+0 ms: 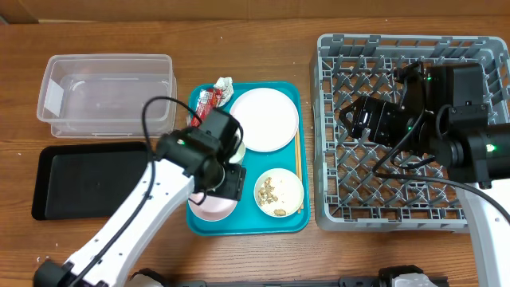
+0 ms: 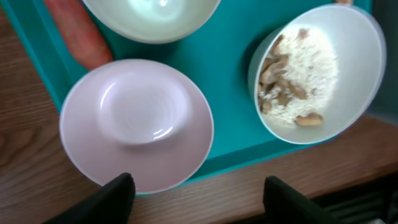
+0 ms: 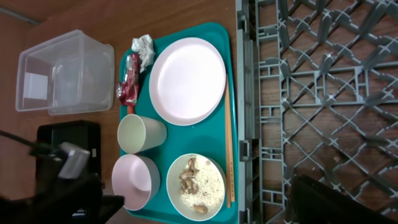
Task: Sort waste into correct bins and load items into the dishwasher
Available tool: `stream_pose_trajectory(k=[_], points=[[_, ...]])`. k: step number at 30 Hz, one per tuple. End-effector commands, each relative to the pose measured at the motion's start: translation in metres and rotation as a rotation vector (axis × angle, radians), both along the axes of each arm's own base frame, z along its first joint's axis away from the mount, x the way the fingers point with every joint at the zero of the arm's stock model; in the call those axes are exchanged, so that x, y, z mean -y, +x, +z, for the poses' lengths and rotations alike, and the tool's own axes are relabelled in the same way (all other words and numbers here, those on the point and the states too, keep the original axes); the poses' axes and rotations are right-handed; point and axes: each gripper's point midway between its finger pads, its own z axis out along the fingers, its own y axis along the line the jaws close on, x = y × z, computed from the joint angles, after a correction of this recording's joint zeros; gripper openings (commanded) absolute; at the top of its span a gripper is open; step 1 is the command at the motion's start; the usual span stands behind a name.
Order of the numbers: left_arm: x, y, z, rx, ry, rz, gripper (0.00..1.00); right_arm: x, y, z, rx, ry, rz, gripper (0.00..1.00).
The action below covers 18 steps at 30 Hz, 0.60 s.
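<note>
Left gripper (image 2: 199, 182), jaws parted and nothing held, is shown above the pink bowl (image 2: 137, 121) at 7 o'clock on the teal tray (image 2: 230, 93). The scraps bowl (image 2: 311, 74) is placed at 5 o'clock. Right gripper (image 1: 362, 121), fully open and empty, is positioned over the dish rack (image 1: 323, 119).

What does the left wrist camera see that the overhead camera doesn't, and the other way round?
Only the left wrist view: an orange stick, which the left arm hides from above, and the pink bowl uncovered. Only the overhead view: the clear tub, black tray, grey dish rack, large plate and red wrapper. Both: the teal tray, the pink bowl and the bowl of food scraps.
</note>
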Motion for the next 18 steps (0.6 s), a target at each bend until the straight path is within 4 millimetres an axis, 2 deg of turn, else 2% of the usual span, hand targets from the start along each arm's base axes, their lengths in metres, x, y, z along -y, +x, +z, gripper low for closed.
stream_pose_trajectory(k=[1, 4, 8, 11, 15, 18], points=[[-0.003, -0.009, -0.025, -0.046, 0.017, 0.030, 0.64, 0.003, -0.001, 0.012, 0.034, -0.002, -0.015, 1.00], [0.003, -0.001, -0.027, -0.014, -0.009, 0.036, 0.63, 0.003, -0.003, 0.011, 0.025, -0.003, -0.014, 1.00], [0.011, 0.017, -0.019, 0.057, -0.054, 0.043, 0.64, 0.003, -0.001, 0.011, 0.027, -0.003, -0.014, 1.00], [0.014, 0.037, -0.007, 0.120, -0.086, 0.062, 0.62, 0.003, -0.002, 0.011, 0.027, -0.004, -0.014, 1.00], [0.021, 0.072, 0.014, 0.255, -0.145, 0.055, 0.64, 0.003, 0.000, 0.011, 0.031, -0.003, -0.014, 1.00], [0.027, 0.089, 0.022, 0.338, -0.170, 0.014, 0.63, 0.003, 0.001, 0.012, 0.036, -0.002, -0.014, 1.00]])
